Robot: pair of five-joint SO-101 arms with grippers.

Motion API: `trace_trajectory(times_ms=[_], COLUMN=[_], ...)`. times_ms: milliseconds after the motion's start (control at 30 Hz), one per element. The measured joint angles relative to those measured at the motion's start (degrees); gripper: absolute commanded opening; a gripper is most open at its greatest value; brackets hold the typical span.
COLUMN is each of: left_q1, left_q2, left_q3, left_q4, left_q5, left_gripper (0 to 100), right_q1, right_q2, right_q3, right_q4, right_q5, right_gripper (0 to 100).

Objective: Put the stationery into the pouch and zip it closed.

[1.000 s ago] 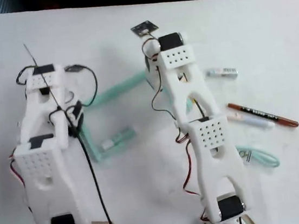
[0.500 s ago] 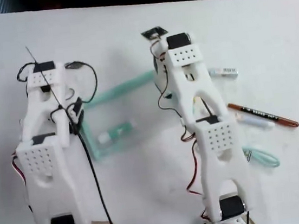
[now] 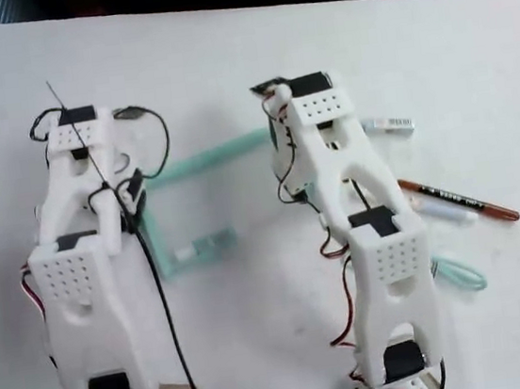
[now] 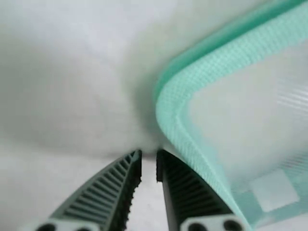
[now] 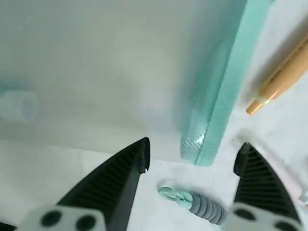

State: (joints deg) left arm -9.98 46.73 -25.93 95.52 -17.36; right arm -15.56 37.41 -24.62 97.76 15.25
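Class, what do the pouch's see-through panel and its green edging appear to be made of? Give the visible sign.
Pouch panel: probably clear plastic, slightly frosted; an item inside shows through it.
Edging: seemingly woven fabric tape, matte; a fine mesh texture shows.

Bare tabletop [image 3: 175,44] is lying open along the far edge; the pouch [image 3: 208,155] is blocking the middle, and pens [image 3: 457,199] are crowding the right side.

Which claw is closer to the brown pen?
Right. The right gripper is over the pouch's end beside the brown pen; the left gripper is at the pouch's opposite end, farther away.
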Motion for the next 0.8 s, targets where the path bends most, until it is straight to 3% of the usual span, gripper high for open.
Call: trace_trajectory(times_ms=[367, 800], left_q1=[2.1, 3.3], left_q2=[0.1, 0.2], left_q3=[-0.1, -0.1], left_q4=[0.0, 0.0], left_q5=[0.2, 2.3], left_gripper=[8, 8], right_q1=[-1.9, -2.0], right_q2=[1.3, 9.7], right_q3=[1.0, -4.9], right_q4=[-2.8, -0.8], right_q5=[9.6, 8.1], right_gripper=[26.0, 25.9])
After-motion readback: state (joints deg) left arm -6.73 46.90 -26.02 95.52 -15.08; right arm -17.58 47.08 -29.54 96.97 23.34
